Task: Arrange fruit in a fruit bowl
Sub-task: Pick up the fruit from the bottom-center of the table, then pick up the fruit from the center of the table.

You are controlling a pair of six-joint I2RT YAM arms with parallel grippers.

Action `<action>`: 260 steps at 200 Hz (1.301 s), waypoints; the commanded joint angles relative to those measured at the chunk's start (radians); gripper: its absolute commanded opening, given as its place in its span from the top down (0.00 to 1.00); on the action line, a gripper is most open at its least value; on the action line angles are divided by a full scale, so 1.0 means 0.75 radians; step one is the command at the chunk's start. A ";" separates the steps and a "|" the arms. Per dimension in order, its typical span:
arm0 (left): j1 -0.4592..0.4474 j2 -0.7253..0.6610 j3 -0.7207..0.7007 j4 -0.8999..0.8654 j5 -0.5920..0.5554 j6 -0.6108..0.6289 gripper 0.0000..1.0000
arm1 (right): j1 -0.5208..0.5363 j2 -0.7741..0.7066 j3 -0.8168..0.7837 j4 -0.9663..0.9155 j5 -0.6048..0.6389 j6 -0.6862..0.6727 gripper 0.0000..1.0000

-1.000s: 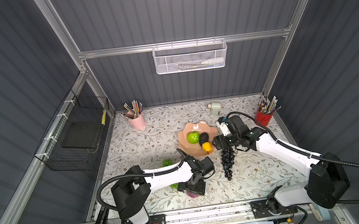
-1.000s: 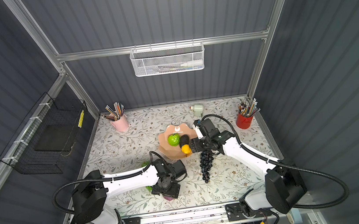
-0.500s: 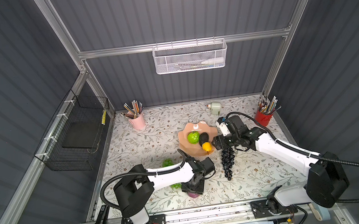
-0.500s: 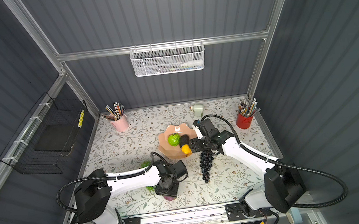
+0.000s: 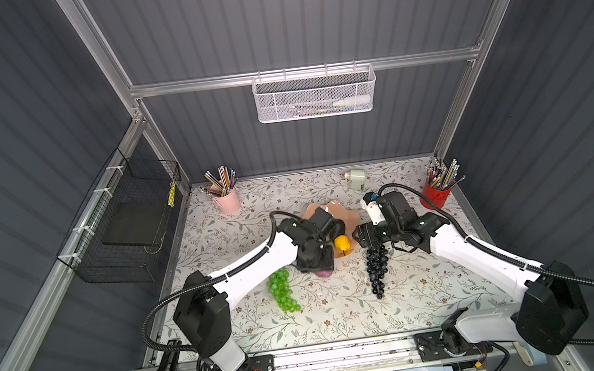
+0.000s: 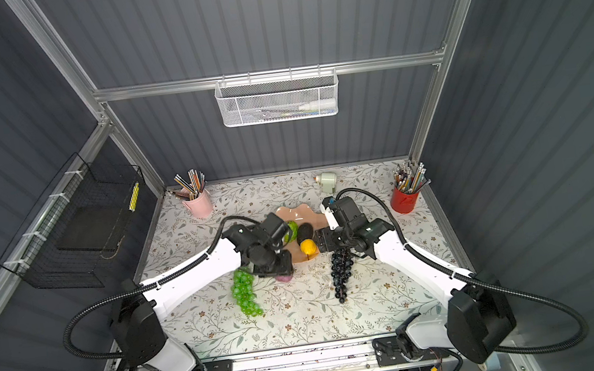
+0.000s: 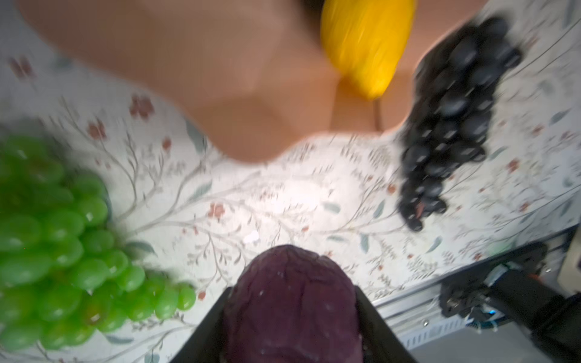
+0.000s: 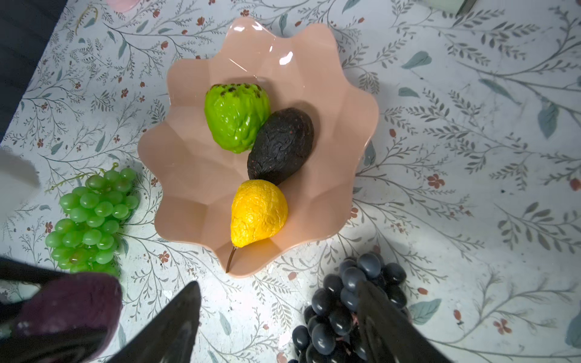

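1. You had the fruit bowl point(image 8: 188, 176) on the floral table: glossy salmon-pink with a scalloped rim.
2. Inside it lay a bumpy lime-green fruit point(image 8: 237, 118), a dark wrinkled avocado point(image 8: 281, 146) touching it, and a yellow pear-shaped fruit point(image 8: 257, 213) with a brown stem.
3. Your left gripper point(image 7: 290, 301) was clamped on the small purple fruit point(image 7: 289, 276), matte and creased, which filled the gap between its fingers.
4. The bowl's rim sat just ahead of that gripper's fingertips, and the green grape bunch point(image 5: 282, 291) lay on the table close beside it.
5. Your right gripper point(image 8: 278, 292) had its jaws spread and gripped nothing.
6. The dark purple-black grape bunch point(image 8: 345, 301) lay on the table below that raised gripper, clear of its fingers.
7. The bowl was just beyond the right gripper's fingertips.
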 commanded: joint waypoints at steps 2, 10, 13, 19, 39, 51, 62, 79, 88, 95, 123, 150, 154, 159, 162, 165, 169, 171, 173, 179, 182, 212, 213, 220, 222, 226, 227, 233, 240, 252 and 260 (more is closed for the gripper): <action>0.059 0.150 0.169 -0.052 -0.043 0.168 0.59 | -0.006 -0.020 0.040 -0.073 -0.007 -0.019 0.22; 0.084 0.194 0.202 -0.027 -0.044 0.182 0.60 | -0.006 -0.028 0.047 -0.103 -0.006 -0.021 0.22; 0.092 0.206 0.210 -0.015 -0.044 0.186 0.60 | -0.008 -0.033 0.048 -0.115 -0.004 -0.021 0.23; 0.108 0.235 0.224 0.010 -0.045 0.191 0.61 | -0.011 -0.044 0.044 -0.131 -0.005 -0.019 0.22; 0.148 0.320 0.261 0.076 -0.039 0.205 0.61 | -0.051 -0.091 0.004 -0.167 -0.039 0.001 0.24; 0.164 0.370 0.276 0.105 -0.027 0.215 0.62 | -0.102 -0.121 -0.031 -0.181 -0.080 0.015 0.24; 0.172 0.405 0.278 0.133 -0.022 0.219 0.62 | -0.147 -0.143 -0.059 -0.189 -0.112 0.027 0.24; 0.184 0.444 0.268 0.189 0.001 0.220 0.62 | -0.206 -0.171 -0.107 -0.181 -0.149 0.043 0.24; 0.190 0.466 0.265 0.210 0.010 0.220 0.62 | -0.228 -0.180 -0.133 -0.173 -0.164 0.051 0.24; 0.193 0.485 0.266 0.219 0.011 0.221 0.62 | -0.241 -0.183 -0.147 -0.166 -0.172 0.057 0.24; 0.205 0.531 0.264 0.275 0.013 0.224 0.61 | -0.255 -0.161 -0.170 -0.161 -0.180 0.061 0.24; 0.211 0.567 0.267 0.327 0.013 0.222 0.57 | -0.260 -0.138 -0.173 -0.151 -0.168 0.057 0.24; 0.213 0.571 0.266 0.332 0.012 0.222 0.57 | -0.261 -0.136 -0.173 -0.149 -0.166 0.056 0.24; 0.215 0.578 0.267 0.339 0.013 0.222 0.56 | -0.264 -0.131 -0.172 -0.147 -0.163 0.055 0.24; 0.216 0.580 0.267 0.342 0.013 0.222 0.56 | -0.264 -0.127 -0.172 -0.146 -0.162 0.053 0.24; 0.217 0.584 0.267 0.344 0.013 0.222 0.56 | -0.265 -0.125 -0.172 -0.147 -0.162 0.053 0.24; 0.217 0.587 0.267 0.347 0.014 0.224 0.55 | -0.267 -0.120 -0.170 -0.148 -0.163 0.052 0.24; 0.218 0.588 0.267 0.348 0.015 0.224 0.55 | -0.268 -0.119 -0.170 -0.147 -0.163 0.052 0.24; 0.219 0.589 0.267 0.349 0.015 0.224 0.54 | -0.270 -0.117 -0.169 -0.148 -0.163 0.051 0.24; 0.219 0.589 0.265 0.352 0.017 0.224 0.51 | -0.274 -0.109 -0.168 -0.148 -0.162 0.051 0.24; 0.220 0.588 0.265 0.354 0.017 0.225 0.49 | -0.275 -0.108 -0.168 -0.148 -0.163 0.051 0.24; 0.223 0.551 0.243 0.369 0.013 0.226 0.31 | -0.301 -0.081 -0.166 -0.147 -0.193 0.049 0.26; 0.223 0.549 0.243 0.369 0.012 0.225 0.30 | -0.301 -0.080 -0.165 -0.147 -0.194 0.049 0.26; 0.223 0.534 0.241 0.369 0.013 0.224 0.27 | -0.307 -0.075 -0.163 -0.148 -0.198 0.047 0.27; 0.223 0.530 0.241 0.368 0.013 0.224 0.26 | -0.309 -0.075 -0.162 -0.149 -0.200 0.047 0.28; 0.223 0.522 0.241 0.368 0.013 0.224 0.25 | -0.312 -0.074 -0.162 -0.149 -0.201 0.048 0.29; 0.223 0.519 0.241 0.367 0.013 0.224 0.25 | -0.313 -0.074 -0.162 -0.148 -0.202 0.049 0.29; 0.223 0.505 0.239 0.366 0.013 0.222 0.24 | -0.320 -0.075 -0.162 -0.147 -0.204 0.050 0.30; 0.223 0.486 0.239 0.363 0.013 0.220 0.22 | -0.325 -0.077 -0.163 -0.146 -0.208 0.053 0.31; 0.223 0.454 0.239 0.350 0.013 0.216 0.19 | -0.341 -0.078 -0.166 -0.144 -0.216 0.055 0.32; 0.223 0.429 0.239 0.336 0.011 0.216 0.19 | -0.354 -0.078 -0.168 -0.143 -0.227 0.057 0.33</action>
